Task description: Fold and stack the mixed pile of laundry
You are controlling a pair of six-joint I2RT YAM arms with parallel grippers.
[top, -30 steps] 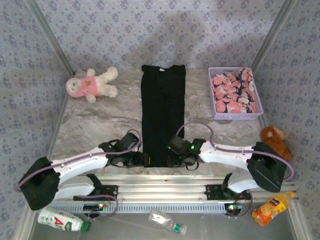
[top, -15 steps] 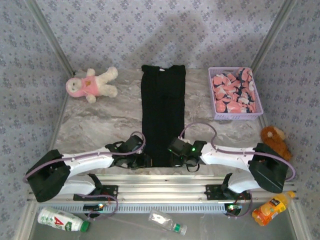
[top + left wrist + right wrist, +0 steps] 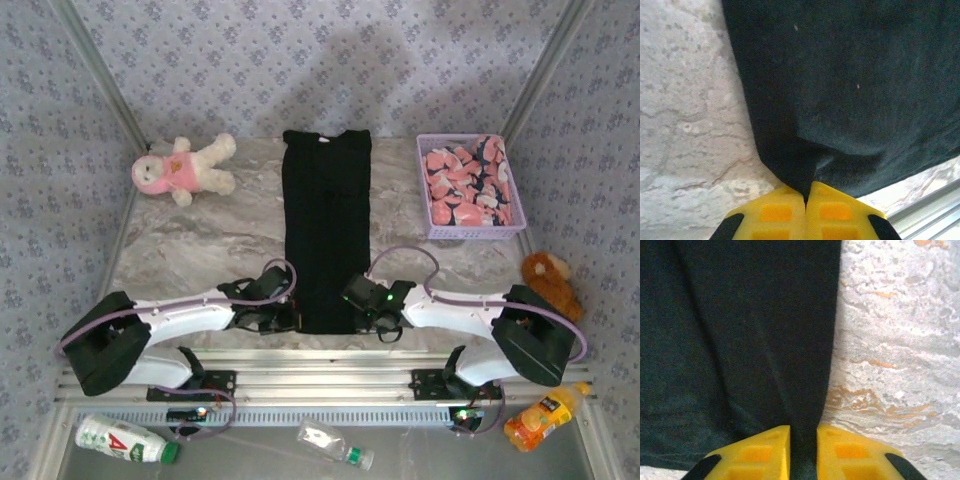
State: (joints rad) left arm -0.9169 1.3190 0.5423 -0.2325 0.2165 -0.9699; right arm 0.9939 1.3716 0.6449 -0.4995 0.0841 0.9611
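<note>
The black T-shirt (image 3: 325, 225) lies as a long narrow strip down the middle of the marble table (image 3: 190, 250), collar at the far end. My left gripper (image 3: 284, 318) is at the near left corner of its hem. In the left wrist view the yellow fingers (image 3: 775, 212) are pressed together, with a pinch of black cloth (image 3: 850, 75) between the left gripper's (image 3: 807, 192) tips. My right gripper (image 3: 353, 312) is at the near right corner. A fold of the shirt (image 3: 740, 330) fills the narrow gap of the right gripper (image 3: 804, 445). The pink printed garment (image 3: 468, 185) lies bunched in the basket.
The lavender mesh basket (image 3: 475, 233) stands at the back right. A pink-and-white plush toy (image 3: 185, 168) lies back left, and a brown plush (image 3: 552, 280) sits off the table's right edge. Bottles (image 3: 125, 440) (image 3: 540, 418) lie below the aluminium rail (image 3: 320, 365) at the front.
Both grippers have closed on the shirt's near hem corners. The left arm has slid right, toward the shirt.
</note>
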